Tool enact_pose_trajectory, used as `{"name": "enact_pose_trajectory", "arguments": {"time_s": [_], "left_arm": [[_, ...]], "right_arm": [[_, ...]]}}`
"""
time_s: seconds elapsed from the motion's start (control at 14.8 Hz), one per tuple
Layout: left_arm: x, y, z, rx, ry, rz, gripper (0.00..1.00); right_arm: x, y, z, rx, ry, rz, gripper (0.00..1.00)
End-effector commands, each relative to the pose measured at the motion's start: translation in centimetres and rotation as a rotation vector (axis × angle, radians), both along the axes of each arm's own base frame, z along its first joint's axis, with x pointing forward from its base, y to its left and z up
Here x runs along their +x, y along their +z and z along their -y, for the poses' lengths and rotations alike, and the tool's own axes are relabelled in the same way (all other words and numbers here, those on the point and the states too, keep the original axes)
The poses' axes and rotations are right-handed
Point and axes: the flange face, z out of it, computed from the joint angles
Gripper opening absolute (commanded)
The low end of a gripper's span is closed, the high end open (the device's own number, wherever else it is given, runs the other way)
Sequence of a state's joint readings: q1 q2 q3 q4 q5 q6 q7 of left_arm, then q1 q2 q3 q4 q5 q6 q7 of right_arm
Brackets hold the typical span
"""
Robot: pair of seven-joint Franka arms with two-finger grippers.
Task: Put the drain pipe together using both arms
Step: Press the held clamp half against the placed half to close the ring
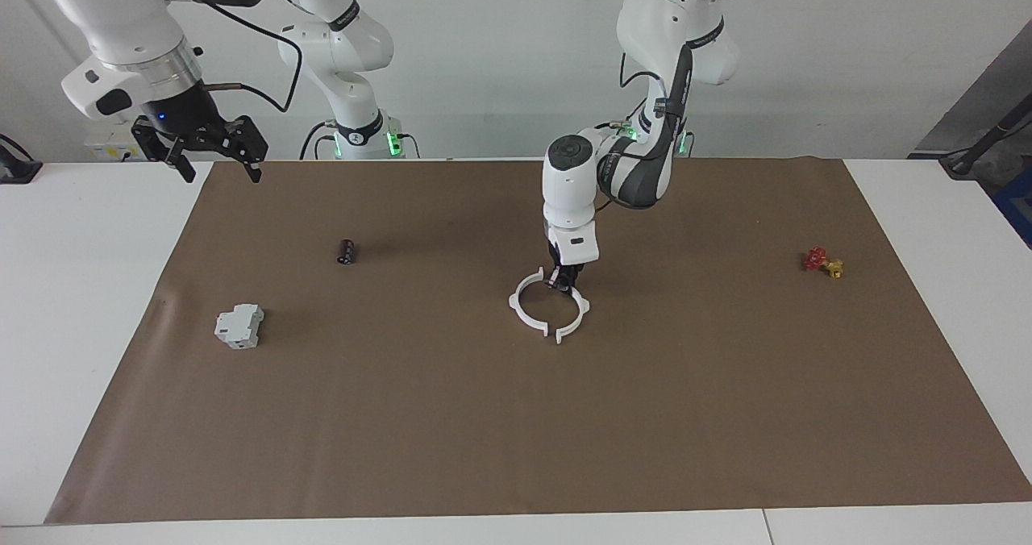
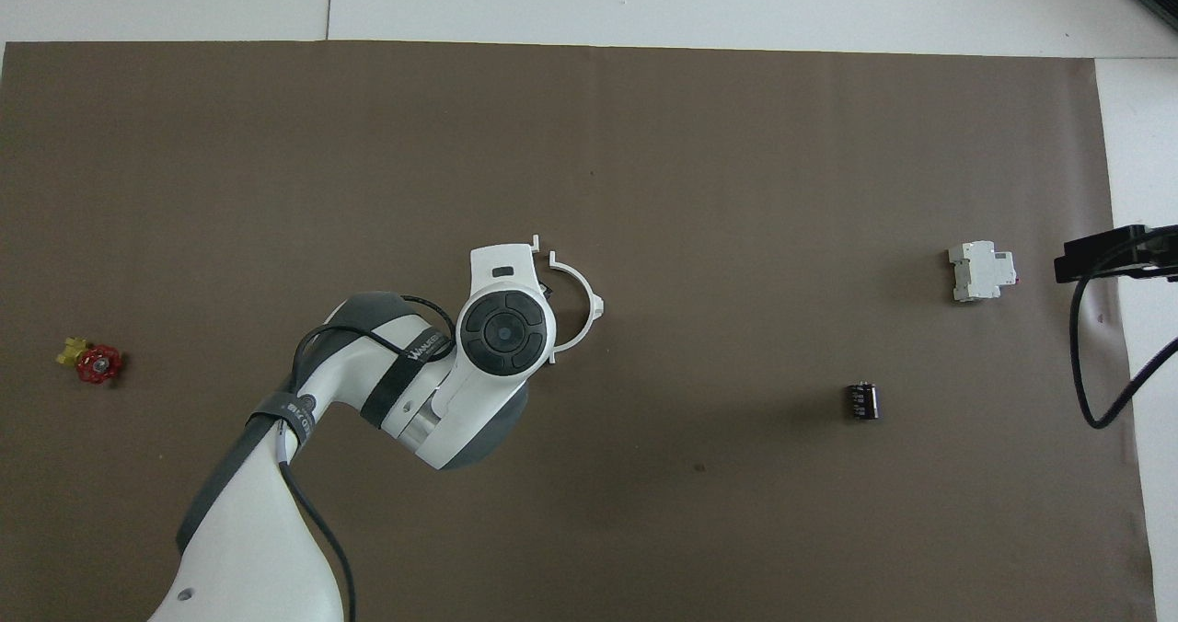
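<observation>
Your left gripper (image 1: pixel 563 280) pinched 1 arc (image 1: pixel 574 313) at mid-mat, beside the other arc (image 1: pixel 526 307); the right gripper (image 1: pixel 216 156), fingers spread, waited over the mat's side edge.

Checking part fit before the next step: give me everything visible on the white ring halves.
The white ring halves are two thin plastic-looking arcs with small end tabs, lying flat mid-mat on the brown mat as a near-complete ring. A narrow gap shows at the joint farther from the robots. The left gripper, shut, is down at the joint nearer the robots.
</observation>
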State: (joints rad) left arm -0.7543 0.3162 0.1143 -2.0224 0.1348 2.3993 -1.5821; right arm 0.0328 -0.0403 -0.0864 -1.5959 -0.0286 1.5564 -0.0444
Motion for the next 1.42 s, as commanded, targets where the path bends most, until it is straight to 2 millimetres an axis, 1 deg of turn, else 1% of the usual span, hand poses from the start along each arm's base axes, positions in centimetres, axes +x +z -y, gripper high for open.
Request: {"name": "enact_pose_trajectory", "arguments": {"time_s": [0.0, 0.88, 1.36], "left_arm": [[-0.49, -0.32, 0.19, 0.014, -0.01, 0.014, 0.0], [-0.62, -0.26, 0.32, 0.016, -0.02, 0.012, 0.0], [-1.23, -0.69, 0.33, 0.051, -0.091, 0.005, 0.0]], "right_arm": [[-0.25, 0.01, 0.11, -0.002, 0.014, 0.005, 1.0], [-0.25, 0.01, 0.11, -0.002, 0.014, 0.005, 1.0], [-0.25, 0.01, 0.11, -0.002, 0.014, 0.005, 1.0]]}}
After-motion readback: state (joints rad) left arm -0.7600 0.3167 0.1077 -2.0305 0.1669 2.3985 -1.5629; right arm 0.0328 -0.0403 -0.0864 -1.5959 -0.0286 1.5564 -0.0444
